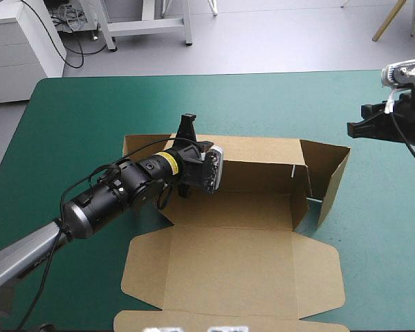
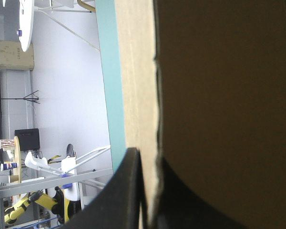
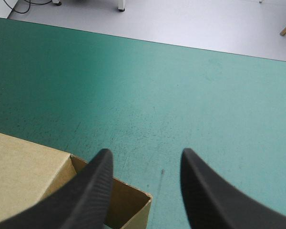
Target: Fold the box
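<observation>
Upper frame is wide-open teal-green cover (image 1: 194,97), free passage. At centre, the box (image 1: 235,256) blocks the way with its raised far and right walls; the left arm (image 1: 117,197) slants in from lower left, left gripper (image 1: 187,128) clamped on the far wall.

Left gripper (image 2: 150,160) pinched, right gripper (image 3: 145,153) spread.

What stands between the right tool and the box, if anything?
Nothing visible does. The right tool hangs open over the bare teal-green cover, and a raised corner of the box lies close by one of the tool's fingers, with no object between them.
</observation>
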Motion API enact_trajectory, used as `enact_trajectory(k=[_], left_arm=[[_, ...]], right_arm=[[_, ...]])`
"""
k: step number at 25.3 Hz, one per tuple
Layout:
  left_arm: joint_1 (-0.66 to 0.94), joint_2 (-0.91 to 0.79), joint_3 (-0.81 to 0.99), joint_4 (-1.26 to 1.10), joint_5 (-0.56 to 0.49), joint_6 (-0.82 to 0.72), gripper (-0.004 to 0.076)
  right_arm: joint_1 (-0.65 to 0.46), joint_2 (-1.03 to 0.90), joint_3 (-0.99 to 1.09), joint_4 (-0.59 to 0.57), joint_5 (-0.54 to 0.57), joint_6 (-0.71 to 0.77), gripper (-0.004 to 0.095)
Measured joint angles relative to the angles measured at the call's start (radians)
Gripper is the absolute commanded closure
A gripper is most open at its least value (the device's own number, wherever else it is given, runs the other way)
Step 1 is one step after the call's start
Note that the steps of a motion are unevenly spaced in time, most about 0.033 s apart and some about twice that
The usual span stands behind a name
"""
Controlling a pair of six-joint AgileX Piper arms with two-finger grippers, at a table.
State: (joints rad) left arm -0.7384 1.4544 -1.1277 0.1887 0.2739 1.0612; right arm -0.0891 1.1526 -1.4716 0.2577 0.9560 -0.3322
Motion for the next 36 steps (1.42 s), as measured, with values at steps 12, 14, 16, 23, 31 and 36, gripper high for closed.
enact_trajectory(k=[12, 14, 16, 23, 31, 36], left_arm=[[-0.015, 0.000, 0.014, 0.162, 0.003, -0.126, 0.0734], [-0.015, 0.000, 0.015, 0.164, 0.000, -0.127, 0.0734], [-0.015, 0.000, 0.015, 0.165, -0.001, -0.130, 0.0734], [-0.015, 0.000, 0.015, 0.165, -0.003, -0.136, 0.0734], [-0.015, 0.000, 0.015, 0.165, -0.003, -0.138, 0.0734], [-0.015, 0.000, 0.015, 0.166, -0.003, -0.156, 0.0734]], right_arm=[[0.000, 0.280, -0.235, 0.002, 0.093, 0.065, 0.0206], [0.000, 0.344, -0.293, 0.002, 0.123, 0.077, 0.0206], [0.000, 0.397, -0.337, 0.002, 0.154, 0.087, 0.0206], [0.000, 0.610, -0.440, 0.002, 0.263, 0.122, 0.0207], [0.000, 0.632, -0.350, 0.022, 0.275, 0.153, 0.0229], [0.000, 0.528, -0.173, 0.037, 0.274, 0.101, 0.0286]])
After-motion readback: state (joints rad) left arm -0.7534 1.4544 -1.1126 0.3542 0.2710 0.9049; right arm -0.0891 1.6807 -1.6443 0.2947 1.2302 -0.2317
